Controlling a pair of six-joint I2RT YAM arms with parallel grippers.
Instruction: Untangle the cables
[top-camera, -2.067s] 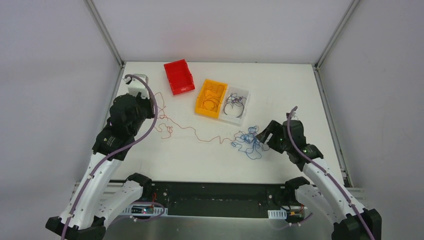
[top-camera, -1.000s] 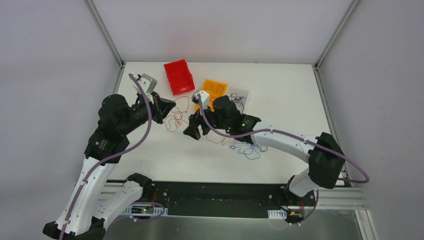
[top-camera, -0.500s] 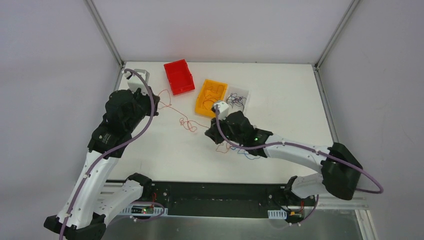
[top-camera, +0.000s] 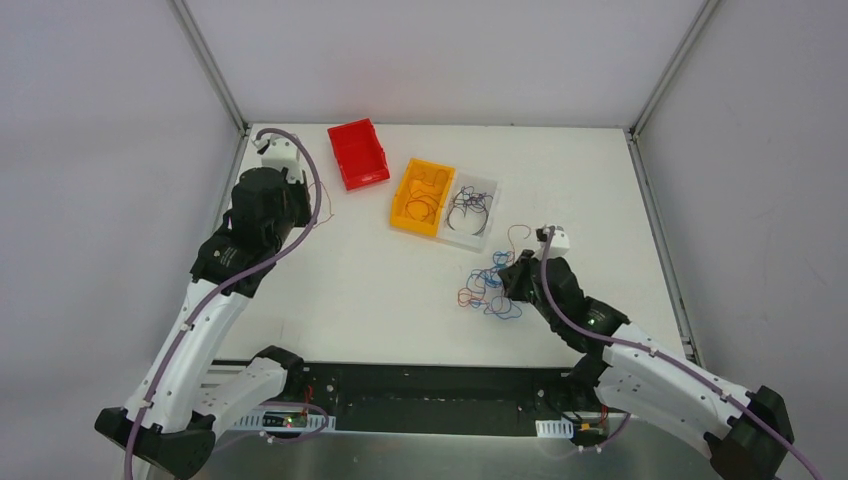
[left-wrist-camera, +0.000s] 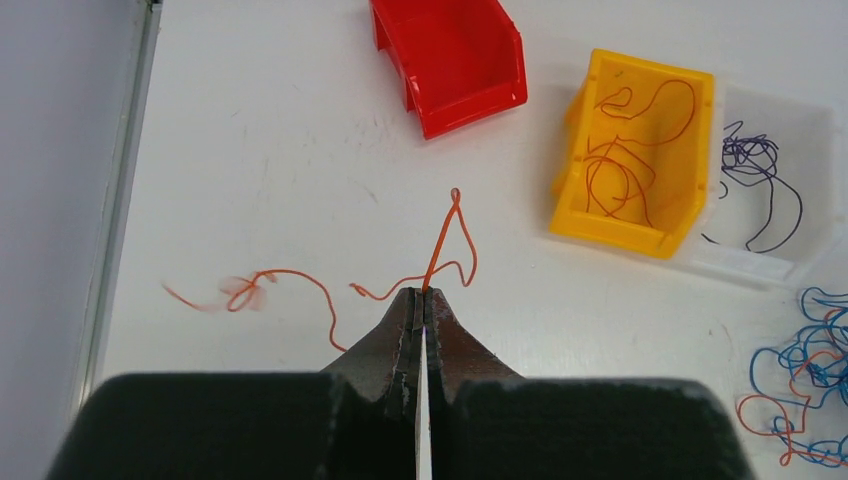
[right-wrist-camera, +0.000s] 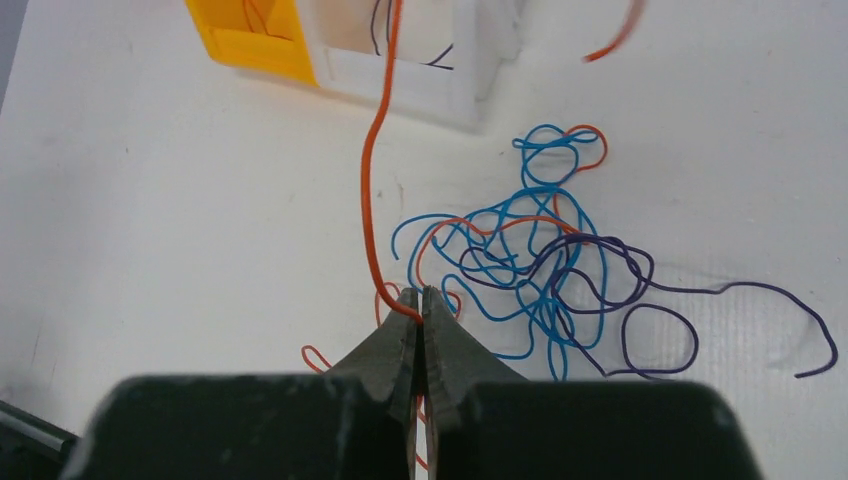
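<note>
Currently the right hand (right-wrist-camera: 419, 298), clenched on an orange cable (right-wrist-camera: 367, 190) beside the blue-purple tangle (right-wrist-camera: 545, 262) on the desk (right-wrist-camera: 150, 200), is the nearer one, while the left hand (left-wrist-camera: 421, 300) pinches an orange strand (left-wrist-camera: 440, 240) well apart.

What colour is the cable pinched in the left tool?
The cable is orange-red; the left wrist view shows it best.

No text, label or number can be read.
</note>
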